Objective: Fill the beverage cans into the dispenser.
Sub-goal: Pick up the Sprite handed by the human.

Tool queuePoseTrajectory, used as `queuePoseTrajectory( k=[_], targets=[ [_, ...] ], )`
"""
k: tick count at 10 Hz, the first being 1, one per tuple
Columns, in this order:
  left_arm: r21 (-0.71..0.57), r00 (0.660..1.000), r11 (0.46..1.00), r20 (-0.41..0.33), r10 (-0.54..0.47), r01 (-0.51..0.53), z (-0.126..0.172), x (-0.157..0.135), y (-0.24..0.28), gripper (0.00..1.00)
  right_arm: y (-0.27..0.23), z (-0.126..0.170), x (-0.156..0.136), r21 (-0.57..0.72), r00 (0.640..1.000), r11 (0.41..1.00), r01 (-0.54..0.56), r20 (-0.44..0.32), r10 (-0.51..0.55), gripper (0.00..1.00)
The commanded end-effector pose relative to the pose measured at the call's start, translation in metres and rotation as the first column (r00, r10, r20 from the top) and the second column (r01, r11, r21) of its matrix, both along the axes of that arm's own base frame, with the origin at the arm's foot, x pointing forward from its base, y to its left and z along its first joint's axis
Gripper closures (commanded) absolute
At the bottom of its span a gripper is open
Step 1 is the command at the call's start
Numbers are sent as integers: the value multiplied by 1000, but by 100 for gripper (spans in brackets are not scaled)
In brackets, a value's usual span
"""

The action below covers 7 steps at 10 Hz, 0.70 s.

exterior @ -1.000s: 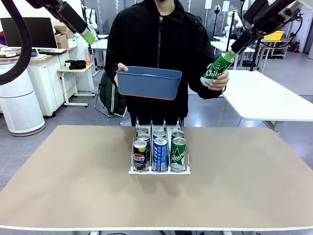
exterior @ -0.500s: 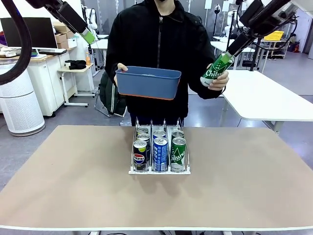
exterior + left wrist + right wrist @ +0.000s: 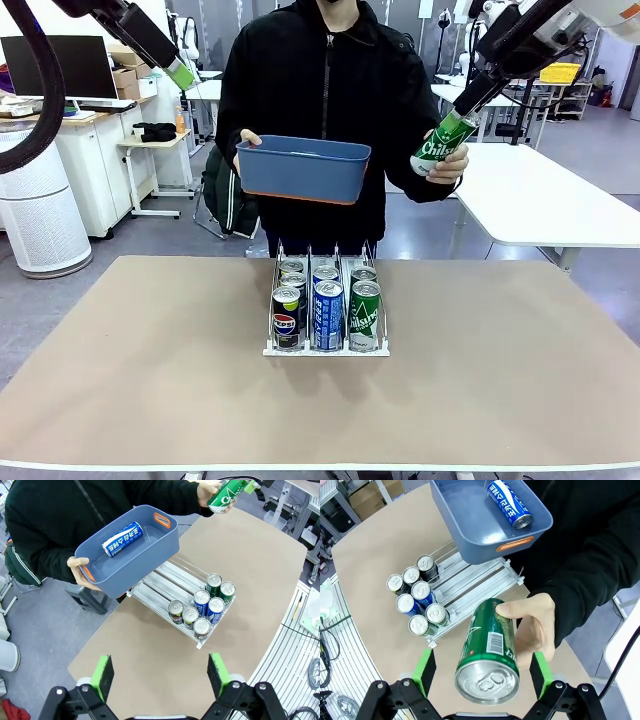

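Lying end-on at 12 o'clock, green can [image 3: 490,645] sits between jaws of right gripper [image 3: 482,672], spread, gripping nothing; person's hand [image 3: 532,625] holds it.

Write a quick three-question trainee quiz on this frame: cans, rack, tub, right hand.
1. Count: how many cans stand in the rack?
2. True or false: the tub the person holds up is empty.
3. Pick one. Relative to the robot's right hand, the green can in the person's hand is: A) clamped tight; B) between its open fingers, not clamped; C) well off to one side.

Key: 1) Seven. 2) False: one blue can lies on its side in it. 3) B.
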<state>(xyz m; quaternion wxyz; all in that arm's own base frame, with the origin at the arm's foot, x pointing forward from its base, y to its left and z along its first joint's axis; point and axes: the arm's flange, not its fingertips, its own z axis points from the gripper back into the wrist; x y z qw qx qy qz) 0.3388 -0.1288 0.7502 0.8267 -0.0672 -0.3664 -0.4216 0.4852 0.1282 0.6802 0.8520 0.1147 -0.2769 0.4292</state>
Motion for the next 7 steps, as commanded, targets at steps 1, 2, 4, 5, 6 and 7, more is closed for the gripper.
queuePoseTrajectory(
  k=[1,2,4,5,6,7],
  targets=[
    [-7,1000,1000,-2,2,-2,0,0,1,0,-1,-2,5,18,1000,1000,-12,-22,12,0],
    [-7,1000,1000,-2,2,-2,0,0,1,0,-1,-4,6,23,1000,1000,-13,-25,13,0],
    [-7,1000,1000,-2,2,-2,0,0,1,0,-3,-8,7,21,999,1000,-15,-38,16,0],
    [-7,1000,1000,-2,2,-2,0,0,1,0,-3,-11,7,24,999,1000,-16,-44,17,0],
    [-7,1000,1000,-2,2,-2,0,0,1,0,-3,-13,8,24,999,1000,-14,-45,15,0],
    [-7,1000,1000,-2,2,-2,0,0,1,0,-4,-13,7,24,999,1000,-12,-47,13,0]
  ],
)
